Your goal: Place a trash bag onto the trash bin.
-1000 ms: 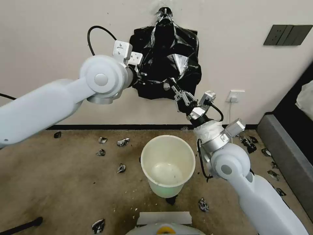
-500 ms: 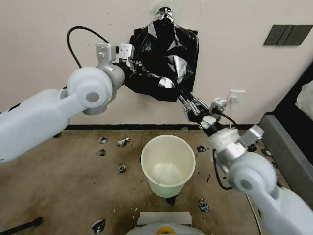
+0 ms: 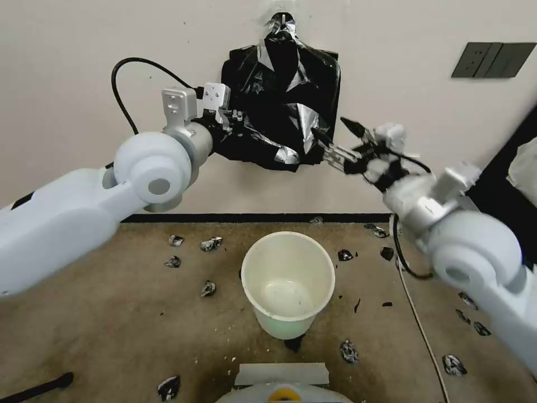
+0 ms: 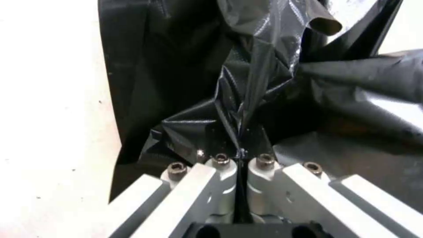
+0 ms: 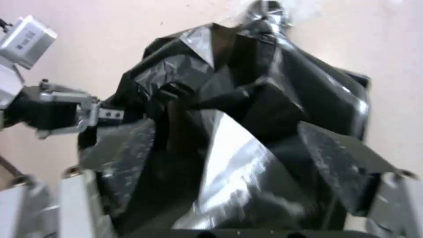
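Trash bag (image 3: 263, 143) hangs off the wall bundle (image 3: 291, 84), pinched at its edge by my left gripper (image 3: 238, 120), jaws clamped tight on the film. Below both grippers sits the trash bin (image 3: 288, 263), black scraps (image 3: 208, 288) scattered around it. Right gripper (image 3: 335, 140), arm raised, jaws spread wide beside the bag.
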`<state>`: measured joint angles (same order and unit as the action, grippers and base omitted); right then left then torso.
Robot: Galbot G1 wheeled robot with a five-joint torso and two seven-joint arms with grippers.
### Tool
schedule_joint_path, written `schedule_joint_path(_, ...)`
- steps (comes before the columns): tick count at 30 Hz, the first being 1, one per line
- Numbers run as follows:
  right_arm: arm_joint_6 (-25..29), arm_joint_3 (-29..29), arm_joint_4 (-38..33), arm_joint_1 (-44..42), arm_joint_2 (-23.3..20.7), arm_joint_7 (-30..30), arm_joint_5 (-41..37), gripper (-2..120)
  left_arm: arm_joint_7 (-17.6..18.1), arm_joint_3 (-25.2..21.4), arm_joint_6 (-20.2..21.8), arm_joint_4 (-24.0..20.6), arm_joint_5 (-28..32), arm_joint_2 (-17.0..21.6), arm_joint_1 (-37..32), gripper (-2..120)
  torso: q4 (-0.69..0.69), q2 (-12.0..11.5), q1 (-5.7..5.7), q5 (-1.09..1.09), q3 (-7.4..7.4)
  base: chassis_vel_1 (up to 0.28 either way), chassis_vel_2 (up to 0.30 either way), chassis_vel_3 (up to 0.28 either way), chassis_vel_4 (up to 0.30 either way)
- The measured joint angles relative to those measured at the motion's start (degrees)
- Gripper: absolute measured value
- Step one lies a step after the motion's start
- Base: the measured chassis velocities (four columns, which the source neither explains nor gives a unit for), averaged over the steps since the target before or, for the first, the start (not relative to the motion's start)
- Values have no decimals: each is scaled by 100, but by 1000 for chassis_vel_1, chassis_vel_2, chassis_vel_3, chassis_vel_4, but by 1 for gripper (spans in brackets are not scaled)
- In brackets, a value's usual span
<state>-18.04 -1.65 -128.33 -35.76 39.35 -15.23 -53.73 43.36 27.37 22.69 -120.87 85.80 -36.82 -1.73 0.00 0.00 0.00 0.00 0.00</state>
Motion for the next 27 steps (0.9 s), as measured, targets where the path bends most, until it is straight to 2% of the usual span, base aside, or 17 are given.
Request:
schedule_joint_path(1, -49, 212, 94, 268, -9, -5, -1, 95, 0, 0, 2, -8, 0, -1, -6, 0, 0, 0, 0, 0, 0, 0, 0, 0, 0)
schedule_joint_path(2, -49, 212, 94, 268, -9, -5, -1, 95, 0, 0, 2, -8, 0, -1, -6, 0, 0, 0, 0, 0, 0, 0, 0, 0, 0)
schedule_joint_path(3, -131, 455, 218, 566, -12, -20, 9, 96, -3, -1, 4, -23, -1, -2, -10, 0, 1, 0, 0, -1, 0, 0, 0, 0, 0)
schedule_joint_path(5, -328, 805, 402, 949, -12, -27, 34, 91, -5, -13, 10, -60, -1, -2, -39, 0, 0, -1, 0, 0, 0, 0, 0, 0, 0)
schedule_joint_path(9, -454, 1098, 579, 1197, -12, -25, 166, 83, -7, -57, 16, -98, 1, 7, -91, 0, -1, -1, 0, 0, 0, 0, 0, 0, 0)
schedule_joint_path(12, -504, 1407, 838, 1409, -13, -17, 429, 64, -21, -137, 21, -132, 4, 26, -179, 0, 0, -1, 0, 0, 0, 0, 0, 0, 0)
schedule_joint_path(13, -504, 1407, 838, 1409, -13, -17, 429, 64, -21, -137, 21, -132, 4, 26, -179, 0, 0, -1, 0, 0, 0, 0, 0, 0, 0)
schedule_joint_path(20, -640, 1694, 1106, 1747, -8, -27, 559, 37, -44, -190, 23, -191, 8, 33, -254, 0, 0, -1, 0, 0, 0, 0, 0, 0, 0)
schedule_joint_path(21, -640, 1694, 1106, 1747, -8, -27, 559, 37, -44, -190, 23, -191, 8, 33, -254, 0, 0, -1, 0, 0, 0, 0, 0, 0, 0)
schedule_joint_path(23, -746, 1713, 1120, 1781, -32, -17, 340, 25, -44, -209, 21, -208, 8, 41, -267, 0, -1, -1, 0, 0, 0, 0, 0, 0, 0)
schedule_joint_path(25, -761, 1713, 1120, 1781, -41, -15, 288, 22, -44, -219, 20, -214, 8, 44, -273, 0, -1, -1, 0, 0, 0, 0, 0, 0, 0)
schedule_joint_path(27, -758, 1708, 1072, 1748, -61, -21, 215, 13, -40, -265, 17, -222, 8, 63, -306, 0, -1, -1, 0, 1, 0, 0, 0, 0, 0)
